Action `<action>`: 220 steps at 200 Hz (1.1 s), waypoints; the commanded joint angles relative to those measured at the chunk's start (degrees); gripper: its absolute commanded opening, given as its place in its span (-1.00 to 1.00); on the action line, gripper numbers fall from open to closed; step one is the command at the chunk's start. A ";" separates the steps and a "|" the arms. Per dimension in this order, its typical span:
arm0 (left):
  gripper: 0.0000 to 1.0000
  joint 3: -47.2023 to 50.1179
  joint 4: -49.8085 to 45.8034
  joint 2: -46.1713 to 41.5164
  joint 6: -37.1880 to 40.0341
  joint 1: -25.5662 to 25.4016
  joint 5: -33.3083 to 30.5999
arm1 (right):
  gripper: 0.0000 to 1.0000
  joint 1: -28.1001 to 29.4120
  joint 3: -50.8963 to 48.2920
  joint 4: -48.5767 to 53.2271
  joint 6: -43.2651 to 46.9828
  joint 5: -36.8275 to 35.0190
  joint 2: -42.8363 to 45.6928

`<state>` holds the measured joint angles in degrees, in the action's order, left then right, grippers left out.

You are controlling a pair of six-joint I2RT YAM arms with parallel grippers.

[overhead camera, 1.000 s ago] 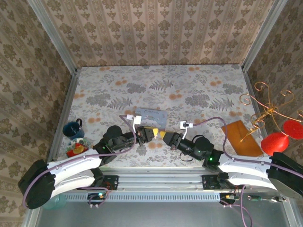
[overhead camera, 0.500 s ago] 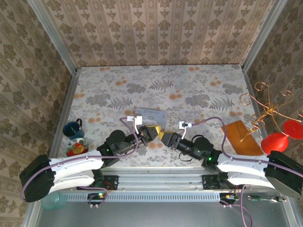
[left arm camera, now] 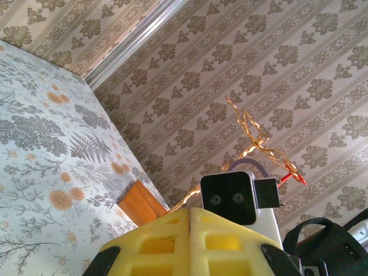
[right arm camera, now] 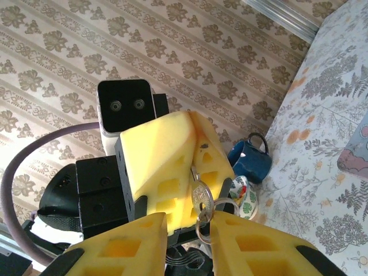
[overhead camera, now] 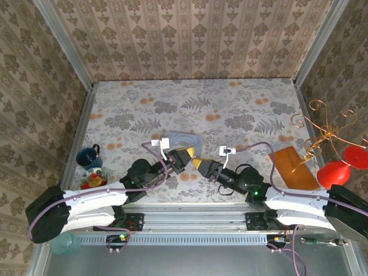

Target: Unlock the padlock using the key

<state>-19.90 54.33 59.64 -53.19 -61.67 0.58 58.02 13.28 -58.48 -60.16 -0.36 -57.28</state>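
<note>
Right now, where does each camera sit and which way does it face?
Top external: above, behind the bases, looking down; left gripper and right gripper nearly meet over the table.
Left wrist: faces rightward past own shut fingers.
Right wrist: faces leftward over own fingers at the key.
Shared: blue mug, top and right wrist.

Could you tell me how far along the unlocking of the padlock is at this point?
Done: the key is picked up, hanging with its ring from the shut left gripper. In hand: the right gripper, jaws apart, is close up to it with the ring in the gap. Left: I cannot make out the padlock, so inserting and turning the key look still to do.
</note>
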 commanded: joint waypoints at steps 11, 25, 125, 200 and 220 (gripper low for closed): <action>-1.00 0.08 2.99 0.73 -1.20 -1.05 -0.75 | -0.45 -0.10 0.44 -0.15 1.76 -0.85 3.56; -1.00 0.11 3.50 1.00 -1.30 -1.59 -0.93 | -0.45 -0.19 0.54 0.89 2.07 -1.04 4.31; -1.00 0.30 4.21 1.63 -1.04 -2.77 -1.28 | -0.74 -0.36 1.42 0.47 1.81 0.01 3.22; -0.91 1.74 4.42 1.70 2.39 -4.00 -3.33 | -1.00 -0.45 1.68 7.40 1.08 -2.76 6.06; -0.56 2.77 -0.75 -0.94 4.62 -4.52 -6.41 | -1.00 -0.70 2.83 15.81 1.04 -4.65 7.82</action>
<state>-18.98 58.13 61.21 -52.53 -65.23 -2.28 57.65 13.39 -50.87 -59.07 -1.28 -51.96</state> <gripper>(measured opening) 0.127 0.062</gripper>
